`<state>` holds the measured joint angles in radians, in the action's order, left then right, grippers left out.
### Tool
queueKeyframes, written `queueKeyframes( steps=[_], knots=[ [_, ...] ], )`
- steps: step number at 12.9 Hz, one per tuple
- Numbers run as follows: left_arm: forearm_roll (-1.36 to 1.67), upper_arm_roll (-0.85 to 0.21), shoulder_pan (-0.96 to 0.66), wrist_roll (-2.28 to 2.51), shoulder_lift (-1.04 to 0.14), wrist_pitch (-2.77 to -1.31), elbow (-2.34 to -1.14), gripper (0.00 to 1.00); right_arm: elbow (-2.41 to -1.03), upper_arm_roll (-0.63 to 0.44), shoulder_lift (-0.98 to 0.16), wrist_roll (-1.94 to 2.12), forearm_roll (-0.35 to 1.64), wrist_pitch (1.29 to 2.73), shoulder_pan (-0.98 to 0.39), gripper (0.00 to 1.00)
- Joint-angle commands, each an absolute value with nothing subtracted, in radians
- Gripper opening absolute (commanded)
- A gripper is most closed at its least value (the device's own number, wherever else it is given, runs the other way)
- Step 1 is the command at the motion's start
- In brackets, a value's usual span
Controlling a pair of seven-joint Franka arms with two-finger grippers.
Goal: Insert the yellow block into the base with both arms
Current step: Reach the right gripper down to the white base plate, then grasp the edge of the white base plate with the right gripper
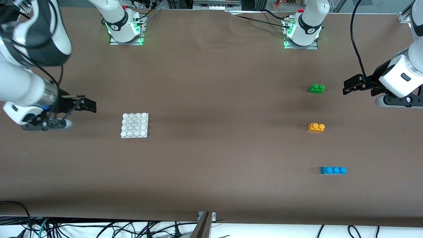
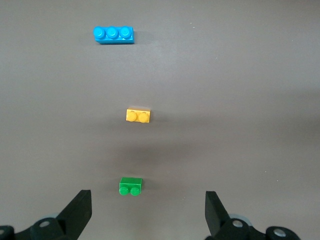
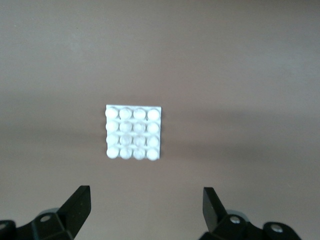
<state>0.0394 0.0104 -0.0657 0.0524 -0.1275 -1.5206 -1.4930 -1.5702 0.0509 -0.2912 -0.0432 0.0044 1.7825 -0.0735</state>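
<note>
Front view: yellow block (image 1: 316, 127) is lying flat on the brown table (image 1: 211, 99), two round studs up, long axis running end to end of the table, sitting between a green brick (image 1: 316, 88) and a blue brick (image 1: 333, 170) near the left arm's end. White studded base (image 1: 134, 125) is sitting toward the right arm's end. Left gripper (image 1: 351, 84) and right gripper (image 1: 87, 105) are hovering, fingers spread, holding nothing.

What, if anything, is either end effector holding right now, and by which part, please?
Nothing is held. The left end effector and right end effector are both open and empty; the yellow block lies untouched on the table.
</note>
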Motion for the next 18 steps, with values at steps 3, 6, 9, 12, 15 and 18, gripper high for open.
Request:
queueKeyframes(
  steps=[3, 6, 9, 12, 15, 18],
  knots=[
    [0.051, 0.011, -0.066, 0.048, -0.141, -1.506, -1.463, 1.0, -1.931, 0.054, -0.259, -0.067, 0.012, 2.209, -0.084, 0.99],
    [0.052, 0.011, -0.066, 0.048, -0.141, -1.506, -1.463, 1.0, -2.156, 0.054, -0.309, -0.077, 0.012, 2.602, -0.084, 0.99],
    [0.052, 0.011, -0.066, 0.048, -0.141, -1.508, -1.463, 1.0, -2.184, 0.054, -0.402, -0.078, 0.014, 2.742, -0.084, 0.99],
    [0.052, 0.011, -0.066, 0.048, -0.141, -1.506, -1.463, 1.0, -2.212, 0.054, -0.428, -0.087, 0.015, 2.81, -0.084, 0.99],
    [0.052, 0.011, -0.066, 0.048, -0.141, -1.506, -1.463, 1.0, -2.21, 0.057, -0.434, -0.107, 0.015, 2.812, -0.106, 0.99],
    [0.052, 0.011, -0.066, 0.048, -0.141, -1.506, -1.463, 1.0, -2.21, 0.057, -0.445, -0.11, 0.015, 2.813, -0.107, 0.99]
  ],
)
